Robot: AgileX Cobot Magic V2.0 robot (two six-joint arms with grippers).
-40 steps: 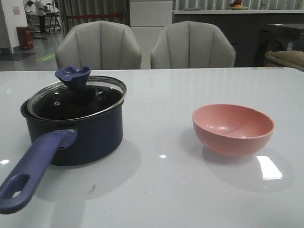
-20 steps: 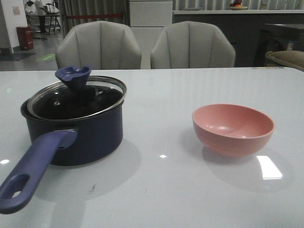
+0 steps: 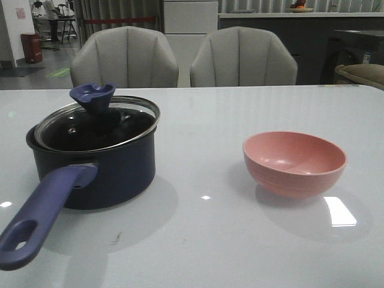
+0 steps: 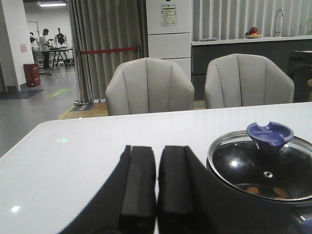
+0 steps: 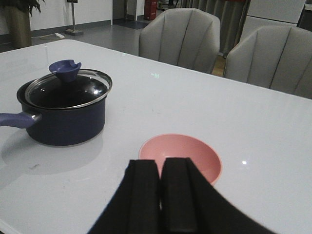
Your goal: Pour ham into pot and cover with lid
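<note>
The dark navy pot [image 3: 102, 174] stands at the left of the white table, its purple-blue handle [image 3: 42, 213] pointing toward the front. The glass lid [image 3: 96, 125] with its dark blue knob [image 3: 92, 96] sits on the pot. Through the lid in the left wrist view, orange ham chunks [image 4: 252, 190] lie inside the pot. The pink bowl [image 3: 294, 162] stands empty at the right. My left gripper [image 4: 156, 148] is shut and empty, just beside the pot [image 4: 253, 209]. My right gripper [image 5: 160, 163] is shut and empty, in front of the pink bowl [image 5: 187, 152]. Neither gripper shows in the front view.
Two grey chairs [image 3: 124, 57] [image 3: 243, 57] stand behind the table's far edge. Bare table top [image 3: 198, 228] lies between the pot and the bowl and in front of them.
</note>
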